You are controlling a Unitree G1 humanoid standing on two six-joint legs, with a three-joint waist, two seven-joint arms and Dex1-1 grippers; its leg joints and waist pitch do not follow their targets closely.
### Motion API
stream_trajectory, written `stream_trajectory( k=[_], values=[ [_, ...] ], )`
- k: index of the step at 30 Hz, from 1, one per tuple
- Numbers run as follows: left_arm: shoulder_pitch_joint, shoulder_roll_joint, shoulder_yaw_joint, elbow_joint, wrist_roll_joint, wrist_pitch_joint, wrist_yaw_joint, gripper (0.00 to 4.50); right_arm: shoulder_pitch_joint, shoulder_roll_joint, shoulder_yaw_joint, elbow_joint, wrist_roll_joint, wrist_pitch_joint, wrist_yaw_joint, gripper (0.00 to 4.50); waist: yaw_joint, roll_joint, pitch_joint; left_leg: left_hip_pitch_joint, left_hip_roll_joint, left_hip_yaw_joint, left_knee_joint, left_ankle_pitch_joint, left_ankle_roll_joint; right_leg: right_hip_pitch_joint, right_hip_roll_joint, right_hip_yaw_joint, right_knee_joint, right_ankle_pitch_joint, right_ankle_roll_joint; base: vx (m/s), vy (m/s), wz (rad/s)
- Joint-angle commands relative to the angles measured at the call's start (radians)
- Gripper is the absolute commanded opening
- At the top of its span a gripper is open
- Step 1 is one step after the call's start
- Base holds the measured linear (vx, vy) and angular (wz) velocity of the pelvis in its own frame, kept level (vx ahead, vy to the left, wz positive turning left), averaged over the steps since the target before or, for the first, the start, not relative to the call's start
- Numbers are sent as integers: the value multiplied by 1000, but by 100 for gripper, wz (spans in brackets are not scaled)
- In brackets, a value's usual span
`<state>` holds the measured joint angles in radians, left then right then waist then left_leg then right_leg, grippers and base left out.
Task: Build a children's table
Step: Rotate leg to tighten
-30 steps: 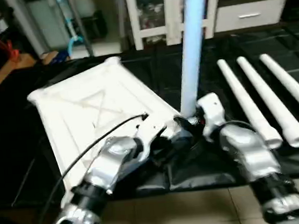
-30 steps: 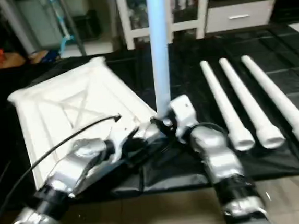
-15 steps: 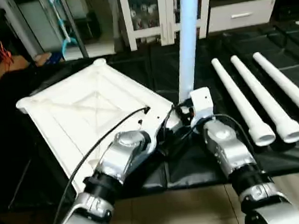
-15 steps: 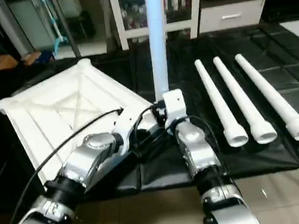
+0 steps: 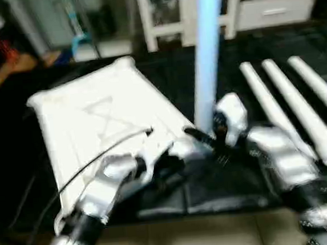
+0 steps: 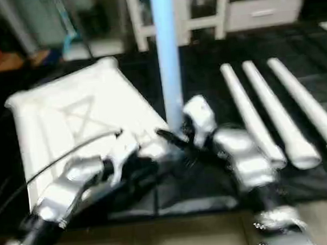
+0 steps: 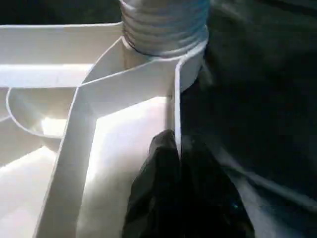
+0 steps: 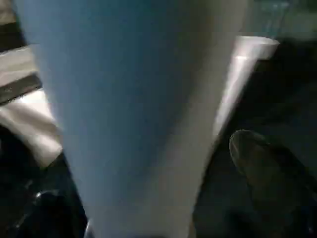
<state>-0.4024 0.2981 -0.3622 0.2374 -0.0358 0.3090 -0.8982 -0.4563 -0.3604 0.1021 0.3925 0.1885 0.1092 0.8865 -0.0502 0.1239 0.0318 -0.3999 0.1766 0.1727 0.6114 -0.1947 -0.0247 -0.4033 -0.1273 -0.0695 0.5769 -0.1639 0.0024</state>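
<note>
Leg (image 5: 206, 50) upright in tabletop (image 5: 100, 114) corner socket, as half-second ago; right gripper (image 5: 210, 136) jaws opening at leg base, left gripper (image 7: 181, 163) jaws clenched on tabletop rim. Threading unfinished.

The upright leg (image 5: 206, 55) is cut off by the top edge above the right gripper (image 5: 202, 137). Its foot beside this gripper is hidden. The legs lying right of it (image 5: 300, 107) are blurred.
</note>
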Motion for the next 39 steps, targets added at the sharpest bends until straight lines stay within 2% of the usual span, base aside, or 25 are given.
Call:
stream_trajectory(
  k=[1, 2, 4, 7, 10, 12, 14, 17, 19, 23, 25, 29, 36, 37, 38, 39],
  values=[
    [20, 19, -42, -21, 0, 2, -57, 0, 13, -18, 15, -42, 14, 21, 52, 411, 7, -13, -67, 17, 36, -9, -69, -123, 170, 53, -11, 11, -38, -47, -258, 0, 0, 0],
    [30, 34, -55, -39, -5, 4, -86, 0, 26, -48, 21, -68, 26, 35, 98, 411, 15, -5, -65, 22, 37, -8, -70, -130, 161, 50, -9, 12, -40, -53, -257, 0, 0, 0],
    [36, 44, -62, -50, -5, 1, -100, 0, 40, -82, 31, -95, 38, 53, 151, 411, 24, -9, -66, 23, 38, -7, -71, -135, 155, 51, -8, 14, -39, -48, -258, 0, 0, 0],
    [33, 50, -59, -45, 5, -7, -96, 0, 56, -121, 47, -127, 46, 79, 208, 411, 40, -10, -61, 29, 40, -3, -79, -206, 121, 49, -9, 18, -46, -113, -250, 0, 0, 0],
    [31, 54, -60, -44, 5, -9, -102, 0, 70, -154, 66, -144, 45, 94, 258, 411, 39, -14, -58, 22, 38, -6, -83, -245, 97, 54, -12, 19, -49, -166, -236, 0, 0, 0],
    [30, 57, -62, -47, 5, -7, -107, 0, 73, -165, 71, -141, 37, 87, 270, 411, 37, -13, -58, 24, 38, -7, -85, -269, 79, 52, -13, 20, -52, -198, -227, 0, 0, 0],
    [30, 59, -63, -48, 4, -6, -109, 0, 73, -167, 70, -136, 35, 84, 272, 411, 34, -15, -60, 24, 37, -7, -84, -261, 77, 52, -12, 21, -52, -189, -226, 0, 0, 0],
    [32, 65, -64, -54, 2, -4, -114, 0, 69, -174, 67, -126, 30, 82, 272, 385, 31, -13, -60, 23, 37, -8, -83, -250, 81, 52, -11, 20, -51, -174, -229, 0, 0, 0],
    [34, 71, -66, -57, 2, -3, -120, 0, 61, -185, 69, -108, 16, 81, 273, 365, 33, -13, -63, 23, 36, -7, -79, -217, 93, 54, -11, 19, -47, -131, -238, 0, 0, 0],
    [34, 71, -66, -58, 1, -1, -121, 0, 55, -176, 66, -97, 17, 79, 260, 331, 34, -13, -64, 22, 35, -6, -76, -194, 110, 54, -11, 18, -45, -111, -246, 0, 0, 0],
    [34, 71, -68, -58, 1, 0, -120, 0, 53, -169, 67, -95, 20, 83, 259, 300, 34, -14, -63, 22, 36, -7, -77, -206, 110, 55, -12, 18, -47, -135, -244, 0, 0, 0],
    [35, 70, -69, -59, 1, 2, -121, 0, 52, -169, 74, -93, 16, 80, 265, 280, 34, -15, -64, 23, 36, -7, -77, -205, 106, 55, -11, 18, -46, -139, -243, 0, 0, 0],
    [45, 64, -67, -66, -2, 16, -113, 0, 51, -151, 74, -64, -2, 56, 230, 272, 32, -14, -63, 22, 35, -6, -76, -203, 109, 54, -11, 17, -46, -143, -244, 0, 0, 0],
    [46, 61, -64, -67, -4, 21, -108, 0, 50, -141, 69, -54, -5, 52, 210, 272, 30, -15, -61, 22, 35, -7, -79, -225, 101, 55, -11, 17, -48, -172, -239, 0, 0, 0],
    [35, 33, -41, -44, -6, 36, -62, 0, 45, -86, 50, -12, -30, 44, 93, 272, 27, -17, -59, 21, 35, -6, -80, -237, 97, 54, -11, 17, -50, -187, -236, 0, 0, 0],
    [34, 30, -39, -42, -6, 37, -59, 0, 45, -82, 49, -9, -32, 43, 84, 272, 23, -15, -55, 20, 35, -5, -82, -253, 90, 51, -12, 19, -52, -211, -233, 0, 0, 0]
  ],
)
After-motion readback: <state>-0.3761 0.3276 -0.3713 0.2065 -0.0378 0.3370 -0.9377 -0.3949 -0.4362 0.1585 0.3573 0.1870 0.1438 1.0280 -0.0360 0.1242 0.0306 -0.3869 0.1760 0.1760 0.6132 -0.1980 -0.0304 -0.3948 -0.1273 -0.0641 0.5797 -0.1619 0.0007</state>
